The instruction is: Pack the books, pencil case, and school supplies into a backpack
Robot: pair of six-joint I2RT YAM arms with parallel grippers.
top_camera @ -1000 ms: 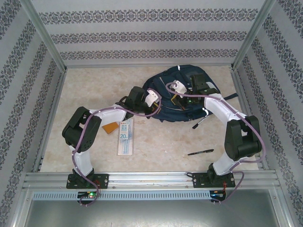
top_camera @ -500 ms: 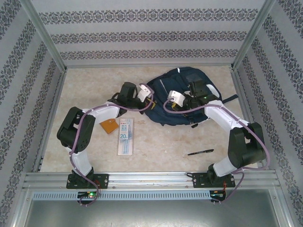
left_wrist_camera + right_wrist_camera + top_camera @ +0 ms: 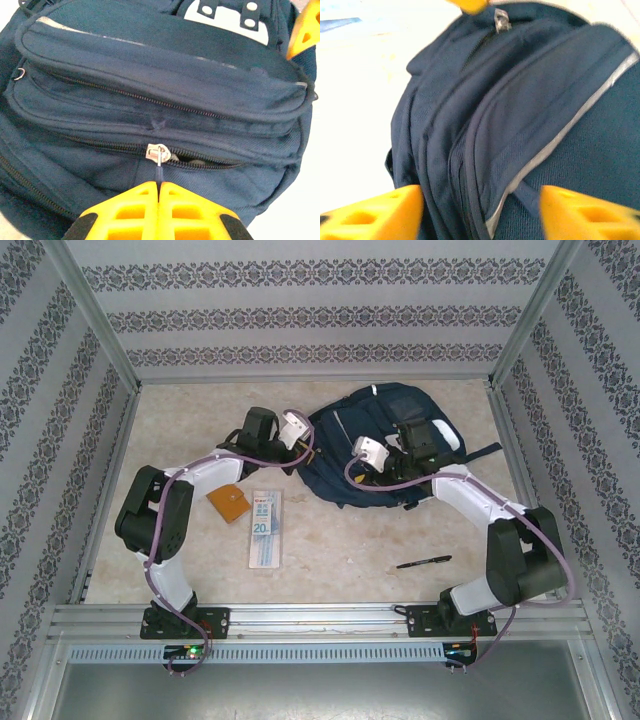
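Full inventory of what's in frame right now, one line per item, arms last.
backpack: 1, dark navy with white patches, far centre-right of the table
zipper pull: 1, silver, on one of the backpack's zips
pencil case: 1, translucent whitish-blue with a blue "20", centre-left, apart from the backpack
orange square piece: 1, orange, beside the pencil case on its left
black pen: 1, black, near right, on the bare table
table: 1, pale marbled
left gripper: 1, yellow fingers, shut on the zipper pull
right gripper: 1, yellow fingers, open, at the backpack with a finger on either side of a fold
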